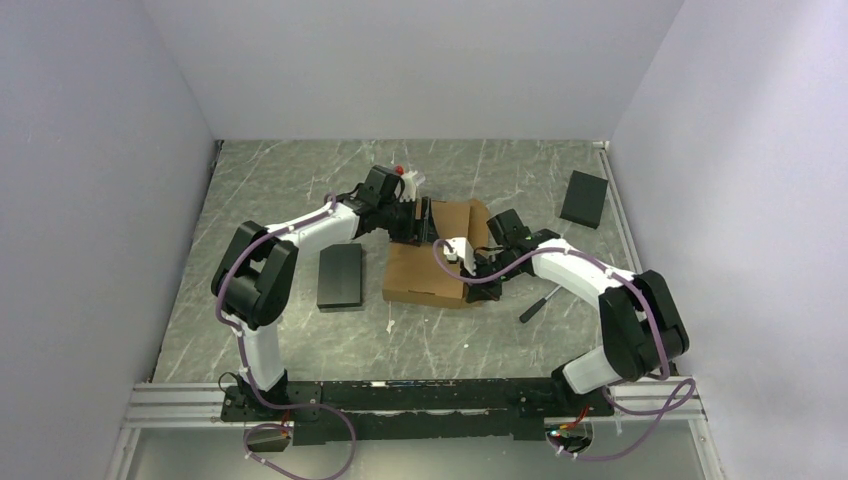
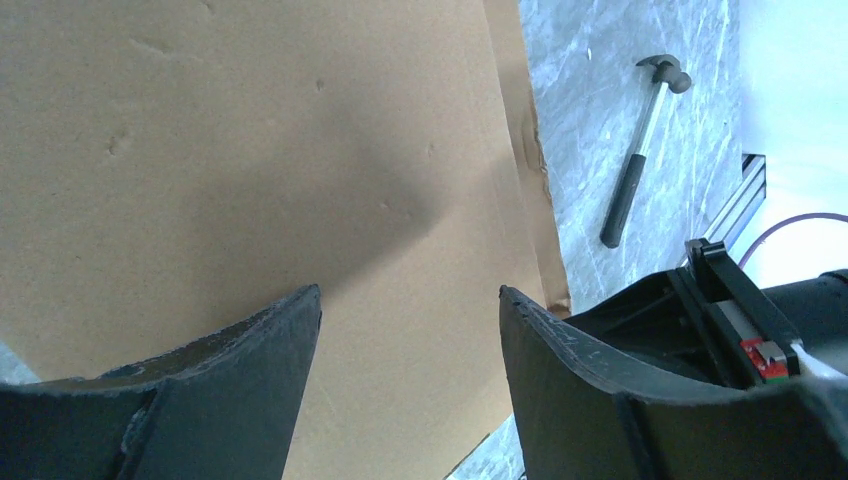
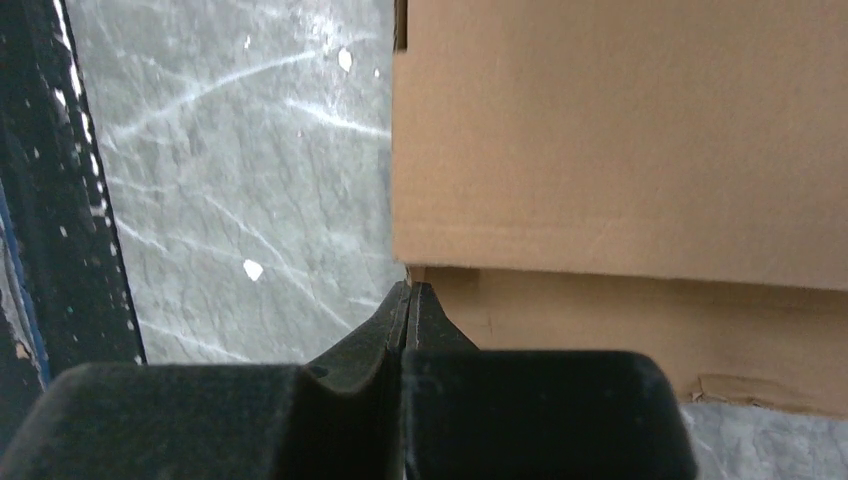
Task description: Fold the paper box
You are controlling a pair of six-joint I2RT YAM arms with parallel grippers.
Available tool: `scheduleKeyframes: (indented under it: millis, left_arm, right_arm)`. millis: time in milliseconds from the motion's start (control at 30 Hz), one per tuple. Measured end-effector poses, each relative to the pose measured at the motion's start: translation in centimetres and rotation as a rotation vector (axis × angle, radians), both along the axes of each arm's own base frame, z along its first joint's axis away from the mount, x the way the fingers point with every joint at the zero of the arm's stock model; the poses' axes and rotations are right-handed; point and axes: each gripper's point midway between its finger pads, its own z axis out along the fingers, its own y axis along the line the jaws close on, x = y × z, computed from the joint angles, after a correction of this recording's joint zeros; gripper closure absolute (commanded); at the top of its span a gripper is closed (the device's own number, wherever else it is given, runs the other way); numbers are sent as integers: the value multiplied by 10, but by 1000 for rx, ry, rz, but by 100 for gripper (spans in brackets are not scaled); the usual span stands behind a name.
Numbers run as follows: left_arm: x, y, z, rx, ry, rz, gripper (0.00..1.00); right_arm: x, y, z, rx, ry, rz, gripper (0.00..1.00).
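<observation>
Two grippers are at the paper box, which lies in the middle of the table, between them. The left gripper stands wide open in front of a flat cardboard panel and has hold of nothing. The right gripper is fully closed on nothing, its tips at the edge of a panel. The lid lies over the standing walls; the right side is still open. I judge the folding to be at a late stage, with walls formed and the right side not yet closed.
</observation>
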Motion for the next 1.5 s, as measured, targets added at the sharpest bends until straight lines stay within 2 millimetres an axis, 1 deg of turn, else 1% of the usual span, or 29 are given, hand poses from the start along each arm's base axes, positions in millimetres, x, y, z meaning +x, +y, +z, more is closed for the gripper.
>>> scheduleKeyframes:
  millis: [133, 233, 267, 400, 433, 500, 567, 633, 733, 833, 900, 967, 1067, 1133, 1200, 1267, 1333, 1400, 1500]
  left_arm:
    - [0, -1, -1, -7, 0, 1, 27]
    - [1, -1, 0, -11, -6, 4, 27]
    - [1, -1, 0, -11, -6, 4, 27]
    - [2, -1, 0, -12, -6, 4, 26]
    - [1, -1, 0, -12, -6, 3, 26]
    - [1, -1, 1, -14, -8, 0, 24]
    - [1, -1, 2, -15, -13, -4, 23]
    - [0, -1, 3, -15, -17, -11, 22]
    - [1, 0, 6, -8, -20, -20, 20]
    - [1, 3, 9, 15, -24, -28, 20]
    - [2, 9, 11, 42, -30, -17, 21]
    - [3, 18, 15, 68, -46, 4, 22]
    - [5, 33, 33, 81, -101, 54, 23]
    - [-2, 48, 47, 85, -140, 95, 22]
    - [-13, 63, 59, 78, -168, 143, 20]
    - [-26, 75, 65, 71, -179, 176, 11]
    - [-36, 88, 61, 76, -172, 203, 6]
    - [-40, 99, 51, 86, -145, 222, 6]
    - [-31, 115, 33, 78, -83, 251, 5]
  right_arm:
    - [3, 13, 4, 5, 3, -41, 100]
    - [2, 17, 5, 1, 24, -77, 100]
    - [2, 17, 4, -1, 28, -84, 97]
    - [3, 16, 5, -10, 25, -80, 70]
    - [3, 16, 6, -12, 26, -81, 61]
    - [10, 16, 12, -10, -6, -59, 53]
    - [14, 15, 18, -1, -22, -49, 47]
    - [20, 14, 28, 21, -51, -32, 45]
    - [25, 12, 45, 63, -85, -20, 46]
    - [35, 5, 61, 114, -110, -65, 47]
    - [47, -2, 70, 139, -125, -141, 48]
    - [64, -9, 77, 169, -152, -234, 48]
    - [92, -28, 87, 221, -158, -420, 41]
    - [107, -37, 92, 250, -138, -503, 40]
    - [125, -42, 96, 280, -88, -566, 38]
    - [144, -43, 98, 304, -44, -601, 34]
    - [167, -44, 96, 324, -3, -630, 33]
    - [185, -47, 89, 332, 33, -653, 31]
    - [204, -57, 73, 329, 82, -693, 29]
